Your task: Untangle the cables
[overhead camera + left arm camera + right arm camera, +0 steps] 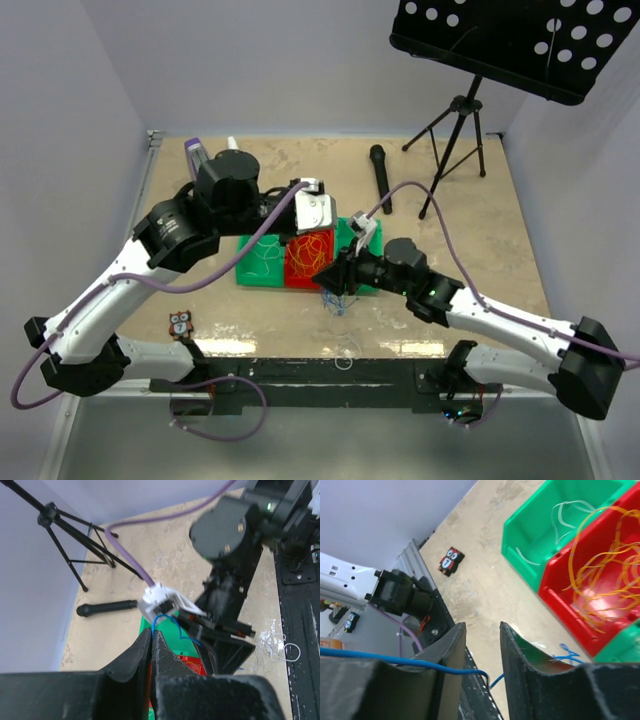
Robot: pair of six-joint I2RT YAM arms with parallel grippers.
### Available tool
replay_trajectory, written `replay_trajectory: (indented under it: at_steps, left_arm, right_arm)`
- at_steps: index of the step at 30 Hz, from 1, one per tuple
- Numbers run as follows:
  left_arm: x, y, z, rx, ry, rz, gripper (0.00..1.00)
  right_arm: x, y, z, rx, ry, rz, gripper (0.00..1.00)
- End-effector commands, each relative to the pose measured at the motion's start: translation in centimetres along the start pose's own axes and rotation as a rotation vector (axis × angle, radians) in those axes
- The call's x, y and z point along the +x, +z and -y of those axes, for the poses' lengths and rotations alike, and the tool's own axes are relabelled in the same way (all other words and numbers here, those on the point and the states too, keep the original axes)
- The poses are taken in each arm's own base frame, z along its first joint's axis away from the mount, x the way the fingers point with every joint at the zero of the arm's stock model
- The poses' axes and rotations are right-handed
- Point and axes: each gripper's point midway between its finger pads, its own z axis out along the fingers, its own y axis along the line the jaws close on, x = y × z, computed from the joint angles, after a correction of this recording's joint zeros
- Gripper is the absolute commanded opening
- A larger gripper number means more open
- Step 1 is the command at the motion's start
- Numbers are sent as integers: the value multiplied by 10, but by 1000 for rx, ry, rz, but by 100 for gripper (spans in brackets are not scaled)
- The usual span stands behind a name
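My left gripper (151,631) is shut on a thin blue cable (165,617), which arcs up from its tips toward the right arm; in the top view this gripper (330,228) hovers over the bins. My right gripper (482,627) is open; a blue cable (420,663) lies draped over its left finger (451,645), not pinched. In the top view it (335,282) is at the bins' front edge, above a small blue tangle (335,302). Orange cables (605,580) fill the red bin (310,258). White cables (560,515) lie in the left green bin (250,272).
A second green bin (368,288) sits right of the red one. Loose white loops (274,642) lie by the black front rail (345,358). A microphone (380,178) and a music stand tripod (455,140) stand at the back. An owl tag (180,322) lies front left.
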Motion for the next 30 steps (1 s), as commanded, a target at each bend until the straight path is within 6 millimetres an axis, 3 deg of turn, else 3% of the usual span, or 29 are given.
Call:
replay_trajectory:
  at_steps: [1,9,16,18,21,25,30]
  left_arm:
    - [-59,-26,-8,1,46,149,0]
    - [-134,-67,-40,-128,195,310,0]
    - [-206,-131,-92,-479,327,536,0]
    - [-227,-157,-108,-618,355,623,0]
    - [-242,-177,-118,-717,397,684,0]
    - [-257,-190,-117,-745,437,748,0]
    - [-250,-176,-112,-698,422,742,0]
  right_arm:
    - [25,18,-19,-58,42,-12,33]
    - [89,20,7,4,123,-104,32]
    - [110,17,24,65,139,-143,38]
    - [112,17,28,79,139,-147,40]
    - [116,16,30,89,142,-151,41]
    - [115,15,31,92,142,-145,46]
    - [103,12,27,94,131,-115,49]
